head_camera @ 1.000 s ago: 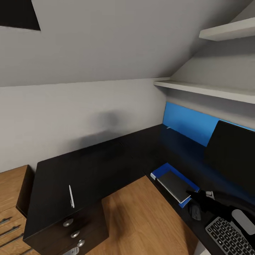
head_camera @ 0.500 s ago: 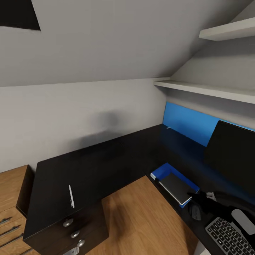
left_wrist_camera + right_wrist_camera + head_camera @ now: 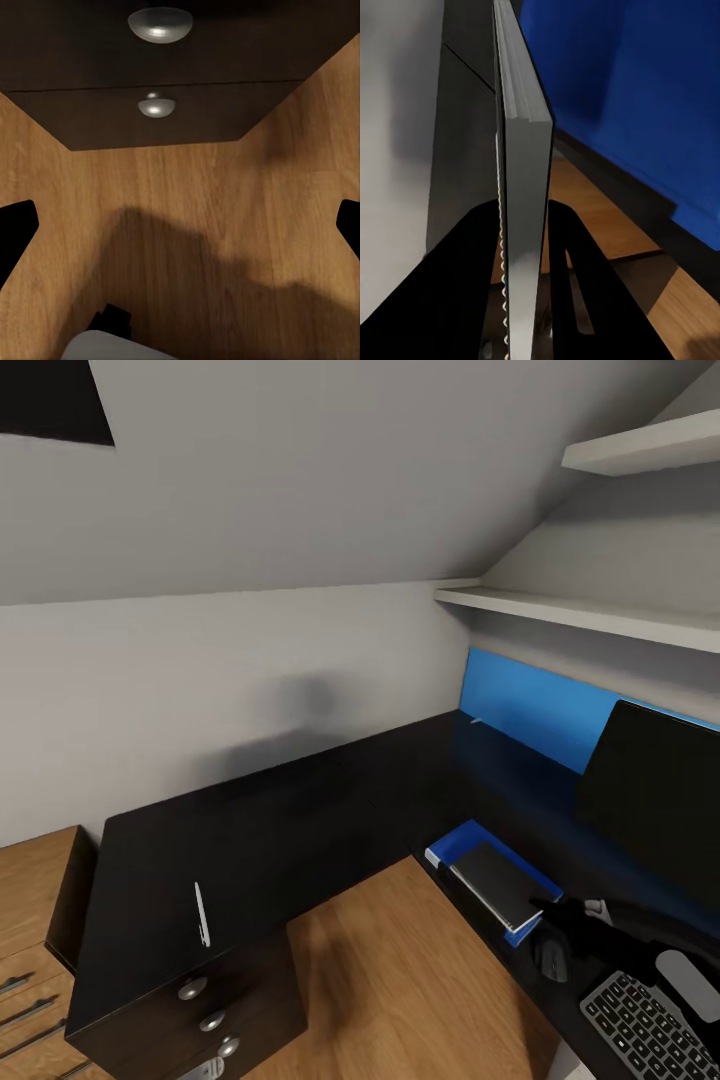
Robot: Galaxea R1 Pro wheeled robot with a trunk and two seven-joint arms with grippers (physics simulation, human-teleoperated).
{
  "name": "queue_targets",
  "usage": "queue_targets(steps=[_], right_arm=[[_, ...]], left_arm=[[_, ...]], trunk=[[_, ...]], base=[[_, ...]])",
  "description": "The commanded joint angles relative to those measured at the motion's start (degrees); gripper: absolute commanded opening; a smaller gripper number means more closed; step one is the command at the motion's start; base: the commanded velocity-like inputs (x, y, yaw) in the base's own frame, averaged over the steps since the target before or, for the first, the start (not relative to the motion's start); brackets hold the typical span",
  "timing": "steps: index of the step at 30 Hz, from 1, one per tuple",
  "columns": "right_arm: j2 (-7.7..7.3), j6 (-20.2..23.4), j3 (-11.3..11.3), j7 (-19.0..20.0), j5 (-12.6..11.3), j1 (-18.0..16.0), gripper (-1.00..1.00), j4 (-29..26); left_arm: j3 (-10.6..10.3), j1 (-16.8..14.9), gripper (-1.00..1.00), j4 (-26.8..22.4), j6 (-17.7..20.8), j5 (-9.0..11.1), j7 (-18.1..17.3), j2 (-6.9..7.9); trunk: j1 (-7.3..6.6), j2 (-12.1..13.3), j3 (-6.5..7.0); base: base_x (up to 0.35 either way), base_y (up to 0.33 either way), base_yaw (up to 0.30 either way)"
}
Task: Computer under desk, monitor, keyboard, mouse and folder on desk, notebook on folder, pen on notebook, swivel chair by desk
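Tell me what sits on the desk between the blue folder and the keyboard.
In the head view, a dark mouse lies on the desk between the folder and the keyboard, beside the right gripper.

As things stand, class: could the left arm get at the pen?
Probably not yet. The pen lies in the open on the desk above the drawers, nothing on it. But the left gripper hangs low, open, facing the floor and drawer knobs, so it must rise first.
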Motion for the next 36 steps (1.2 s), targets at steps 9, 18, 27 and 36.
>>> queue_targets(steps=[9,18,27,36], right_arm=[[0.01,0.2,0.2,0.1,-0.4,-0.1,-1.00,0.1],[0.04,0.0,0.2,-0.2,-0.3,-0.1,-1.00,0.1],[0.11,0.0,0.2,-2.0,-0.2,-0.1,-1.00,0.1],[0.15,-0.1,0.2,-2.5,-0.2,-0.1,-1.00,0.1]], left_arm=[[0.0,0.0,1.00,0.0,-0.1,0.6,0.1,0.02],[0.0,0.0,1.00,0.0,-0.1,0.6,0.1,0.03],[0.0,0.0,1.00,0.0,-0.1,0.6,0.1,0.03],[0.0,0.0,1.00,0.0,-0.1,0.6,0.1,0.05]], trunk=[[0.01,-0.1,-0.07],[0.01,-0.1,-0.07],[0.01,-0.1,-0.07],[0.01,-0.1,-0.07]], base=[[0.054,-0.065,0.000],[0.045,-0.054,0.000],[0.135,-0.003,0.000],[0.025,0.000,0.000]])
